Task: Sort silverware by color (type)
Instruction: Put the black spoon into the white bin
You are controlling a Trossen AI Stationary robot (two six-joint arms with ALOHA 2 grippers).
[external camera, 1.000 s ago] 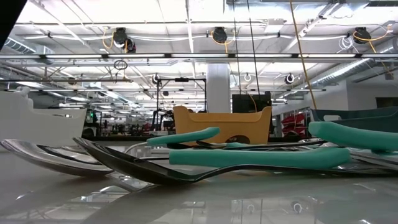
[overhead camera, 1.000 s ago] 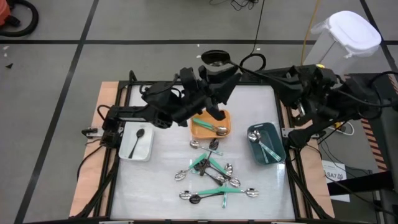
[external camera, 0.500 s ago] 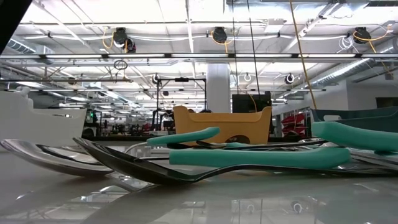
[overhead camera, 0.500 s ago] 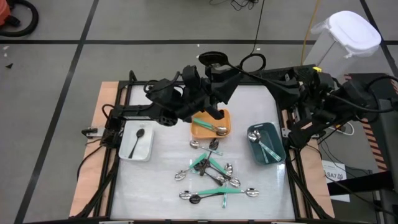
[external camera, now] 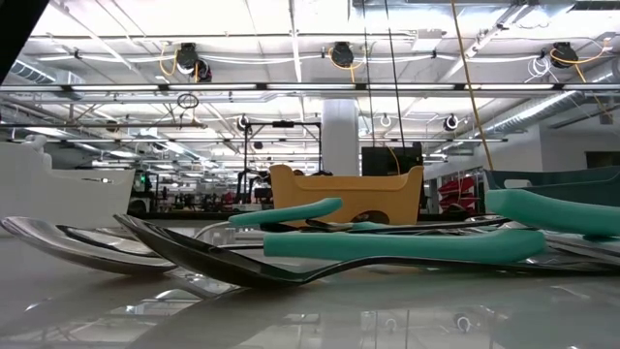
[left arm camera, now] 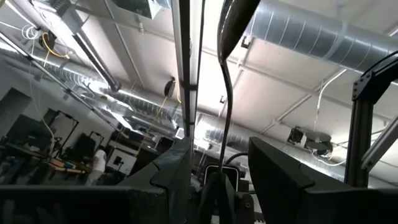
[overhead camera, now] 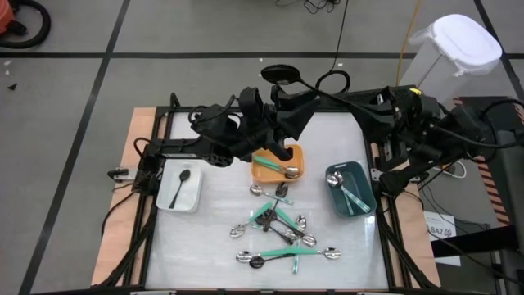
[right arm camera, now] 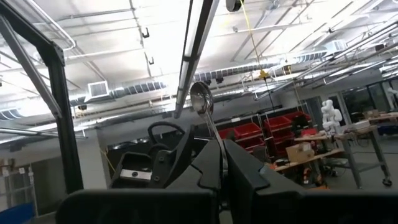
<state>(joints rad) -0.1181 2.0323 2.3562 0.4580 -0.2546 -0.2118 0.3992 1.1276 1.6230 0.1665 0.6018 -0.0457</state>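
My left gripper [overhead camera: 288, 97] hovers above the orange bin [overhead camera: 295, 152], pointing up, part open and empty. My right gripper [right arm camera: 217, 148] is raised over the table's right side beside the dark teal bin [overhead camera: 361, 177], shut on an all-black spoon [right arm camera: 201, 99]. The rest of the silverware [overhead camera: 282, 231] lies in a loose pile on the table's middle, toward the near edge; in the low view its teal handles [external camera: 397, 244] cross one another. My right gripper pinches the black spoon by the end of its handle [left arm camera: 217, 177], between the two fingers. The spoon is lifted clear and reaches sideways, bowl toward my left gripper.
A white bin [overhead camera: 193, 198] at the table's left holds one black spoon. The orange bin holds a teal-handled spoon [overhead camera: 274, 166]; the dark teal bin holds teal-handled spoons [overhead camera: 348, 195]. A white lidded container [overhead camera: 458, 45] stands beyond the far right corner.
My left gripper has tipped a little toward the far edge; the black spoon's bowl has shifted that way and now shows as a narrower oval from above. My right arm has shifted slightly at the table's right side.
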